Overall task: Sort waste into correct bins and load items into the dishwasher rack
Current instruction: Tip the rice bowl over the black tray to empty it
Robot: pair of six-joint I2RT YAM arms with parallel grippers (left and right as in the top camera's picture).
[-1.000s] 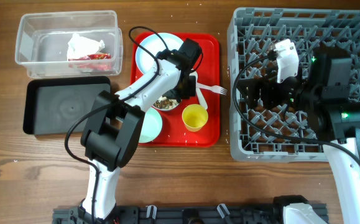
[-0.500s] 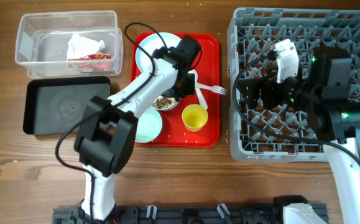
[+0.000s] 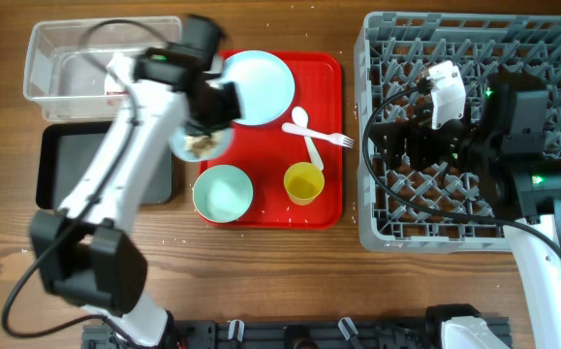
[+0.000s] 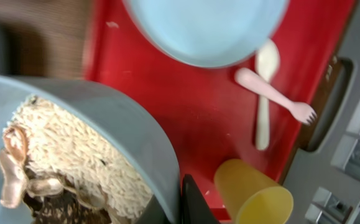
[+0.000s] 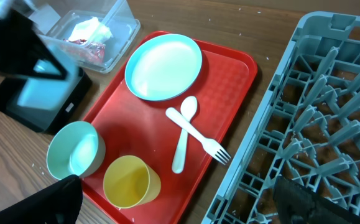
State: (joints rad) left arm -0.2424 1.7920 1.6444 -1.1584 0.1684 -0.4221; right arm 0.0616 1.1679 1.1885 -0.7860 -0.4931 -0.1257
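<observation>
The main worry is the bowl of rice [image 4: 124, 121]. It's only pinched at one spot on the rim, so a quick swing or a bit of tilt could get the rice and brown bits slopped onto the red tray [image 4: 186, 118] or the table [image 3: 280, 281] instead of into a bin. The arm shows up blurred in the overhead view, so speed is the likely culprit.

The left gripper [image 4: 170, 208] is clamped on that rim. One dark finger can be seen outside the wall, and the other is visible inside. The bowl is held up roughly over the seam between the red tray and the black tray [image 3: 67, 165].

A bit further out, the yellow cup [image 4: 254, 196] and the empty bowl [image 3: 223, 192] are sat on the red tray. Beyond them the spoon [image 4: 263, 127] and fork [image 4: 291, 107] are crossed over each other, and then comes the plate [image 4: 204, 25].

Further back, the wrapper [image 5: 89, 34] is already lying in the clear tub [image 3: 47, 48].

Over at the rack [image 3: 406, 39], the right gripper [image 5: 176, 183] is spread wide with nothing in it, parked above the pegs. Nothing has been loaded into the rack yet.
</observation>
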